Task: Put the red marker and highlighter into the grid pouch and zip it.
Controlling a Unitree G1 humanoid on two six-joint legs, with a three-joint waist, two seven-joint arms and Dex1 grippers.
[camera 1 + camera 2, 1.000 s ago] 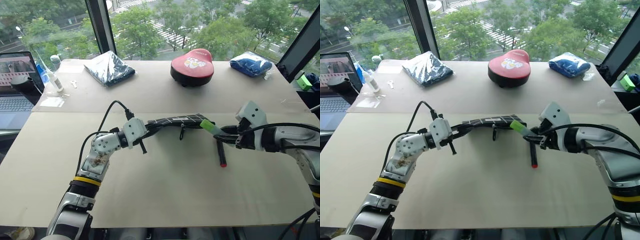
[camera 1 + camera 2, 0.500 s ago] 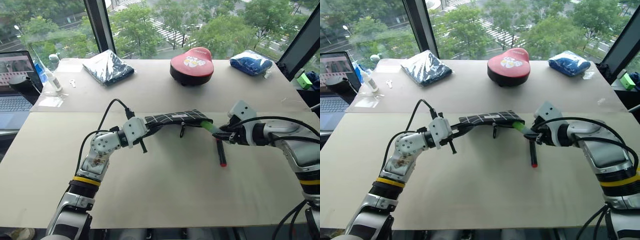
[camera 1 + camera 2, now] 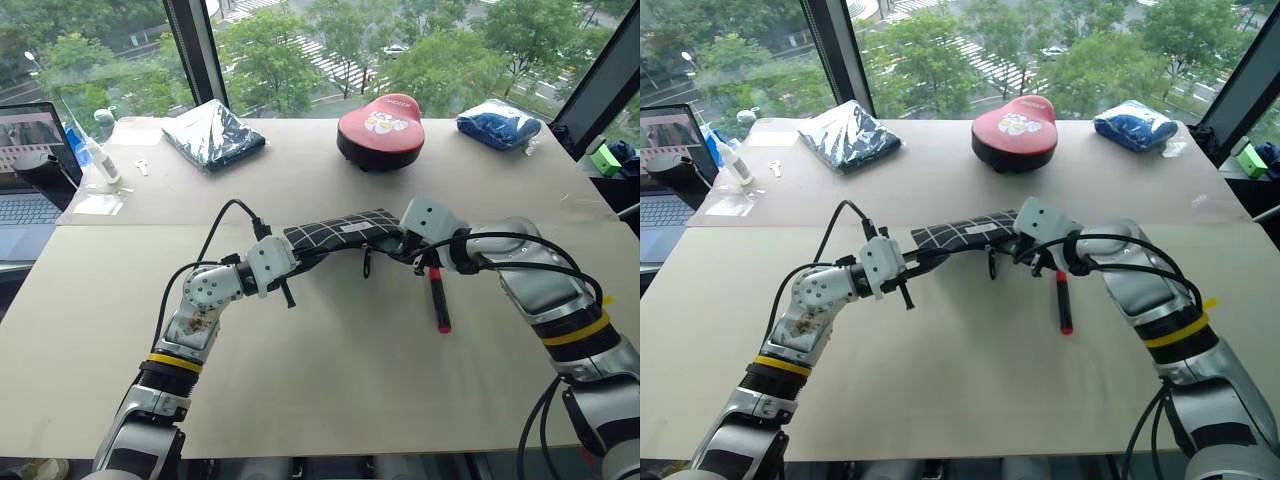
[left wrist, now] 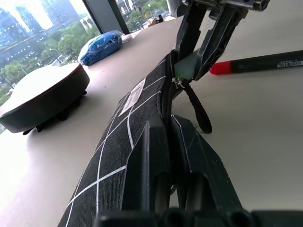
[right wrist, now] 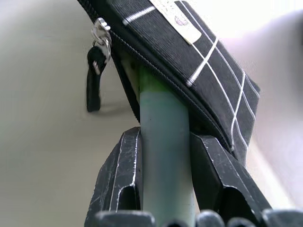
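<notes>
My left gripper (image 3: pixel 293 264) is shut on the left end of the grid pouch (image 3: pixel 340 232) and holds it well above the table; its zipper pull strap (image 3: pixel 366 262) hangs down. My right gripper (image 3: pixel 408 250) is shut on the highlighter (image 5: pixel 163 109) at the pouch's right end. The green cap end is pushed into the open mouth under the pouch's edge (image 5: pixel 189 52), and most of the highlighter is hidden in the eye views. The red marker (image 3: pixel 439 300) lies on the table just below the right gripper, untouched.
At the back of the table are a red and black round case (image 3: pixel 381 128), a dark blue wrapped bundle (image 3: pixel 215 135) and a blue bag (image 3: pixel 497 125). A laptop (image 3: pixel 30 170) and a small bottle (image 3: pixel 105 160) stand at far left. Bare table lies in front.
My right gripper has carried the highlighter left and forward to the pouch and rolled its wrist; the green cap is now in the pouch's mouth. The left gripper held still, but the pouch shifted and tilted.
</notes>
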